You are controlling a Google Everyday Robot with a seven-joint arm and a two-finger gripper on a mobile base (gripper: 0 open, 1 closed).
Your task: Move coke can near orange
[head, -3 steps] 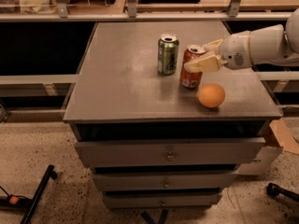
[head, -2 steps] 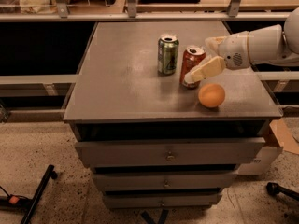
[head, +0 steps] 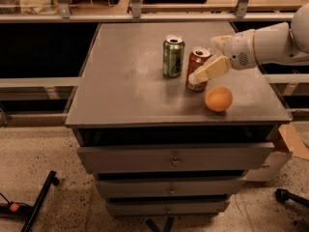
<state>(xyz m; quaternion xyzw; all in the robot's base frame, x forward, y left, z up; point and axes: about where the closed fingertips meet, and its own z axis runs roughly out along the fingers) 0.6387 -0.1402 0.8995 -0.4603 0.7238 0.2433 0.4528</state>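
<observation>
The coke can point(head: 196, 61) stands upright on the grey tabletop point(head: 125, 81), a short way back and left of the orange point(head: 218, 99). My gripper point(head: 203, 64) reaches in from the right and straddles the can. One cream finger point(head: 211, 70) lies across the can's lower right front; the other is in plain view behind the can, up and to the right of its top. The fingers look spread, not pressing the can. A small gap of table shows between can and orange.
A green can point(head: 173, 56) stands just left of the coke can. The tabletop sits on a drawer cabinet point(head: 174, 159). A shelf rail point(head: 145, 17) runs behind the table. A cardboard box point(head: 288, 146) sits on the floor at the right.
The can was upright on the table a second ago; it still stands there. The front finger still lies across the can's front.
</observation>
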